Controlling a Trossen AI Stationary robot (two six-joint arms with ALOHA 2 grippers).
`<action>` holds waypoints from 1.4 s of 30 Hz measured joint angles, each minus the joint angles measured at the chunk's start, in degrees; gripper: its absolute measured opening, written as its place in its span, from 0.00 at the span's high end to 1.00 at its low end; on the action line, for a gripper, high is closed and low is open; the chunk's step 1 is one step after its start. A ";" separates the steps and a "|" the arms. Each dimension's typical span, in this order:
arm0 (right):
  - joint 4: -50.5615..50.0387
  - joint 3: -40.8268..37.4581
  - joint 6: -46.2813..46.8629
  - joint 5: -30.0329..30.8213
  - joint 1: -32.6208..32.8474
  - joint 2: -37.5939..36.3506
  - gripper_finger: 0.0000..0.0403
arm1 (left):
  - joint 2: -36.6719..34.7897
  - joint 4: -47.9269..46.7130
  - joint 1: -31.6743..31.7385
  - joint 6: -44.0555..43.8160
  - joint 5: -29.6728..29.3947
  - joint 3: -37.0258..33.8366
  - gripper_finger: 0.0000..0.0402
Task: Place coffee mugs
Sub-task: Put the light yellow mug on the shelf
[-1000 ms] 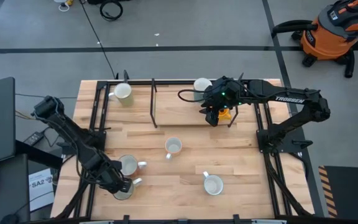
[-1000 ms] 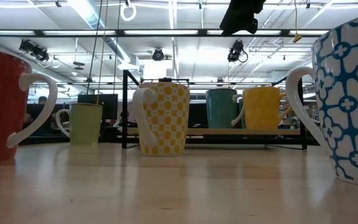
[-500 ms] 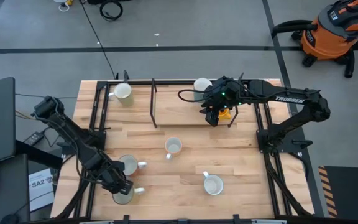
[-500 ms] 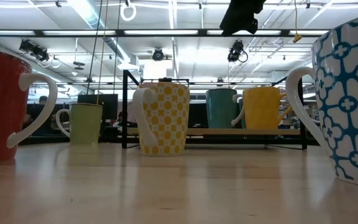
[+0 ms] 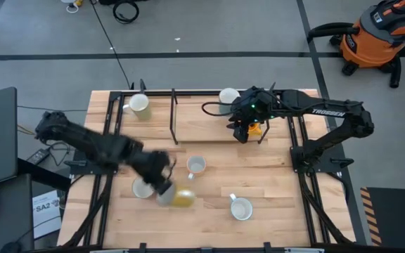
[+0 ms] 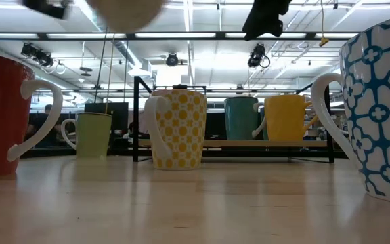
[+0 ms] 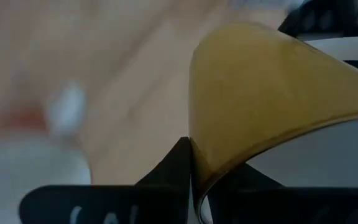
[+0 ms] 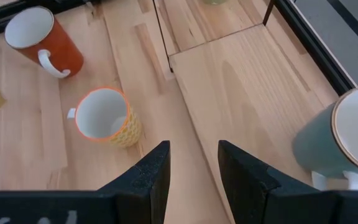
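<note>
Eight mugs in all. Left gripper (image 5: pixel 166 187), blurred, low in the middle of the high view, clamped on a yellow-brown mug (image 5: pixel 182 198), up off the table (image 5: pixel 273 176). Just left of it, a red mug (image 5: pixel 142 188). Dotted mug (image 5: pixel 196 166) in the centre. Blue-patterned mug (image 5: pixel 241 208) at lower right. Pale green mug (image 5: pixel 140 104) at upper left. Teal mug (image 5: pixel 228 95) at the top, beside a yellow mug (image 6: pixel 286 116) on the shelf (image 5: pixel 202 119). Right gripper (image 5: pixel 245 132) at upper right, above that yellow mug, fingers apart, holding nothing.

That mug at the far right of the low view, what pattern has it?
The mug has a blue geometric lattice on white; the low view shows it best.
</note>
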 joint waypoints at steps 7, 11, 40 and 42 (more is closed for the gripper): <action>-1.07 0.00 -0.09 0.00 -0.19 -3.52 0.65 | 1.64 -0.96 18.29 27.80 -0.51 9.74 0.92; -1.00 0.00 -0.13 0.04 -0.70 -6.73 0.65 | 5.21 -2.89 26.30 41.21 -0.61 16.31 0.92; -1.63 0.00 -0.13 0.20 -4.04 -13.37 0.65 | 42.62 -19.33 41.54 79.94 -3.56 45.09 0.91; -1.62 0.00 -0.13 0.19 -4.04 -12.83 0.65 | 43.35 -19.29 41.54 79.94 -3.87 45.09 0.91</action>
